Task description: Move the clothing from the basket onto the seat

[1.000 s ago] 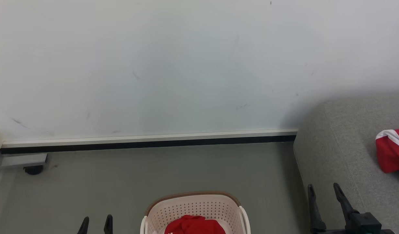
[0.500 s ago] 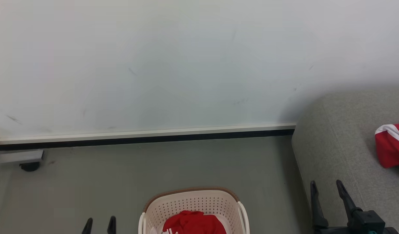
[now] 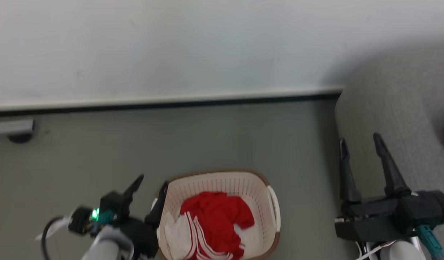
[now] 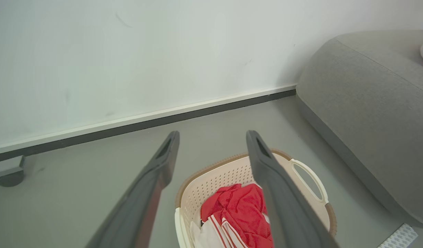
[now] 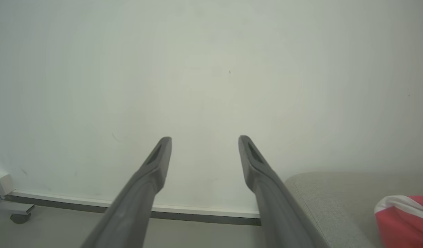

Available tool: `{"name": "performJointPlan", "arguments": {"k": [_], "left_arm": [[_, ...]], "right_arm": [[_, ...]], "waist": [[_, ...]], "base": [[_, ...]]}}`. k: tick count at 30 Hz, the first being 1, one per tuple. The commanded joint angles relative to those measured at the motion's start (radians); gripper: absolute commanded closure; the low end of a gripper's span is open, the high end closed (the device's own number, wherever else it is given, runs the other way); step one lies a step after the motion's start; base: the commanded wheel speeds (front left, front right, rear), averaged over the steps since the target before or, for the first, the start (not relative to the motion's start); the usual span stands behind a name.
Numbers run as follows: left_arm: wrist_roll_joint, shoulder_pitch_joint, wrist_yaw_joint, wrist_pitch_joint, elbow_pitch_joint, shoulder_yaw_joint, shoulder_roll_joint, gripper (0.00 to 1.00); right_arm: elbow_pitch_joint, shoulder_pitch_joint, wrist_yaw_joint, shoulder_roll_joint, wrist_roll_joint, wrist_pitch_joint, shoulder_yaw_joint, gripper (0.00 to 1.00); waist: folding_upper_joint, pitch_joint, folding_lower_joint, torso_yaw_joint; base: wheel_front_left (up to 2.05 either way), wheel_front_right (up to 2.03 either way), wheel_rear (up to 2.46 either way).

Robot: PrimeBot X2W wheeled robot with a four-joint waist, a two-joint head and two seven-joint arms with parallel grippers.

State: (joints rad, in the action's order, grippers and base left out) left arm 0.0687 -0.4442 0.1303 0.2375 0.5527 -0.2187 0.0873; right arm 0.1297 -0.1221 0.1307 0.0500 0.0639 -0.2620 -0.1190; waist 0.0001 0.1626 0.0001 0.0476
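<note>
Background: pale wall point(image 3: 171, 43), white-and-dark skirting point(image 3: 171, 99), grey floor point(image 3: 225, 137).
Left edge: grey bracket on a dark caster point(image 3: 14, 135), against the skirting.
Seat point(image 3: 399, 108): at right, its back end by the wall.
Basket point(image 3: 222, 182): on the floor between the 2 grippers, near the seat.
Clothing point(image 3: 214, 216): red with white stripes, heaped inside the basket.
Garment point(image 5: 404, 220): 1 red-and-white piece lying on the seat, far right.
Left gripper point(image 3: 152, 180): jaws wide apart, holding nothing; 1 finger just beside the basket's left rim, contact unclear.
Right gripper point(image 3: 360, 139): jaws wide apart, holding nothing, at the seat's near edge, well apart from the garment.
</note>
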Motion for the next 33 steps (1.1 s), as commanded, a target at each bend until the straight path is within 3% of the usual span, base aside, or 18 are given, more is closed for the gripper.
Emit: {"name": "performJointPlan", "arguments": {"k": [1, 12, 22, 25, 29, 33], "left_arm": [[-0.016, -0.05, 0.0, 0.004, 0.019, -0.01, -0.001, 0.0], [-0.018, -0.416, -0.011, -0.039, 0.382, -0.139, -0.033, 0.0], [0.164, -0.52, -0.002, -0.172, 0.43, -0.393, -0.033, 0.0], [0.185, -0.539, -0.018, -0.187, 0.43, -0.428, -0.033, 0.0], [0.213, -0.569, -0.098, -0.224, 0.46, -0.482, -0.033, 0.0], [0.211, -0.594, -0.211, -0.248, 0.512, -0.515, -0.033, 0.0]], "right_arm": [[0.016, -0.021, 0.0, 0.001, 0.01, -0.002, -0.003, 0.0], [0.205, -0.057, 0.0, 0.0, 0.024, -0.002, -0.011, 0.0], [0.271, -0.055, 0.0, 0.0, -0.026, -0.002, -0.02, 0.0], [0.271, -0.047, 0.0, 0.0, -0.04, -0.002, -0.024, 0.0], [0.274, -0.03, 0.0, 0.0, -0.061, -0.002, -0.048, 0.0], [0.284, -0.002, 0.0, 0.0, -0.083, -0.002, -0.06, 0.0]], "waist": [[-0.0001, 0.283, -0.0001, -0.058], [-0.0001, 0.607, -0.0001, -0.089], [-0.0001, 0.767, -0.0001, -0.147], [-0.0001, 0.786, -0.0001, -0.16], [-0.0001, 0.805, -0.0001, -0.191], [-0.0001, 0.807, -0.0001, -0.219]], "base": [[0.0, 0.0, 0.0], [0.0, 0.0, 0.0], [0.0, 0.0, 0.0], [0.0, 0.0, 0.0], [0.0, 0.0, 0.0], [0.0, 0.0, 0.0]]}}
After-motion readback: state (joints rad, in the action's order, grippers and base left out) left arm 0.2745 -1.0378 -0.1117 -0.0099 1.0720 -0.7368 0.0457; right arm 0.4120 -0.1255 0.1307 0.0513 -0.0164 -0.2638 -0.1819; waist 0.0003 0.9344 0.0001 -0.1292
